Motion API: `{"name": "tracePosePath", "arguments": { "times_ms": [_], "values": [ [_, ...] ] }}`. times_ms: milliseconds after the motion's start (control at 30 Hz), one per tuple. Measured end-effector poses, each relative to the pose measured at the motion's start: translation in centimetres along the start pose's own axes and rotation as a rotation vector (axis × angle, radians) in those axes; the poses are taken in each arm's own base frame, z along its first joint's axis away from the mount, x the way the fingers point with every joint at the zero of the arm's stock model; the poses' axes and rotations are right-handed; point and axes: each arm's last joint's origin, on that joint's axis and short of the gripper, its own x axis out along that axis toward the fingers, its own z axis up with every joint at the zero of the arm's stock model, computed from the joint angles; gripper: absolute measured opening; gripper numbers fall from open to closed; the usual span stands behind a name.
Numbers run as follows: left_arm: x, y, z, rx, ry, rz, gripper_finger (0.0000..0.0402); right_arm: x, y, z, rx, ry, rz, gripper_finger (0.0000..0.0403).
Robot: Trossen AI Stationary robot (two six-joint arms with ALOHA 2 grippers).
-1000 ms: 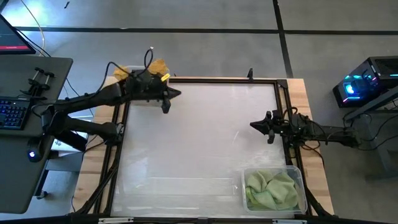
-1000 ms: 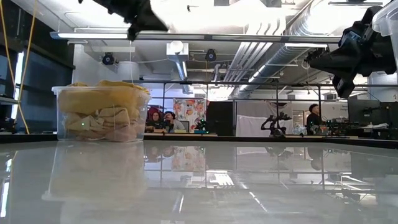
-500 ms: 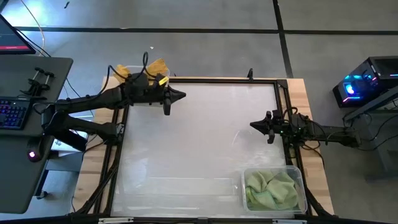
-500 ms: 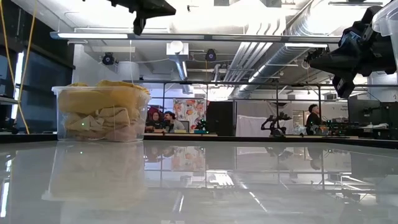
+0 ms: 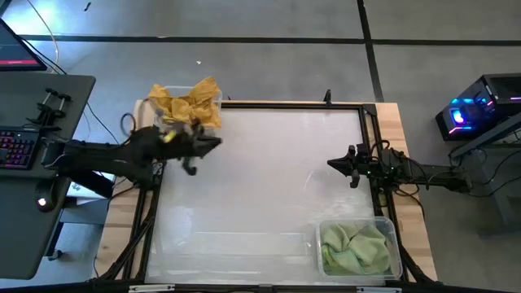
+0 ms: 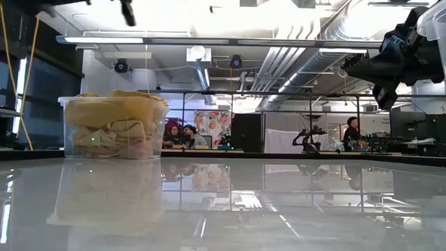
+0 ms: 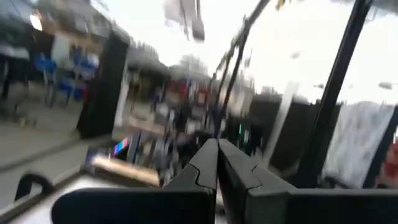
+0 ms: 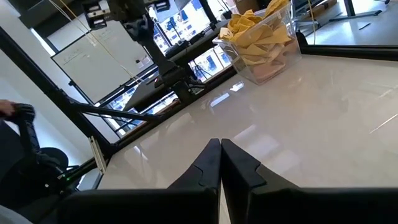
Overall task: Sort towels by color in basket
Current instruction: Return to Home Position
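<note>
The left hand (image 5: pixel 210 145), fingers pressed together on nothing, is held over the desk (image 5: pixel 260 187) at ten o'clock. The right hand (image 5: pixel 334 164), likewise closed, is parked at three. Sorting is judged finished, so only homing the left arm is called for. Crumpled yellow towels (image 5: pixel 189 101) are heaped at eleven, green towels (image 5: pixel 354 248) at five.

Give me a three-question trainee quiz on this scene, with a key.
1. True or false: the green towels lie in a transparent bin on the right gripper's side.
2. At which corner of the table, in the high view, are the yellow towels? A) top left B) bottom right C) top right
3. Fill in: the left gripper and the right gripper are both ____ and hold nothing.
Key: 1 true; 2 A; 3 shut.
</note>
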Motion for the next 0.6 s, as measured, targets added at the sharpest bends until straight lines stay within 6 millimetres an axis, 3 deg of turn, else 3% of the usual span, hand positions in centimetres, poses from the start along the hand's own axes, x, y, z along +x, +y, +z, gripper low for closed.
{"name": "tracePosePath", "arguments": {
  "times_ms": [300,600],
  "values": [
    [-7.4,0.3,-2.4,0.017,-0.166,-0.014,0.0,0.0,0.0,0.0,0.0,0.0,0.0,0.0001],
    [-10.7,1.8,-6.0,0.063,-0.169,-0.057,0.0,0.0,0.0,0.0,0.0,0.0,0.0,0.0001]
  ]
}}
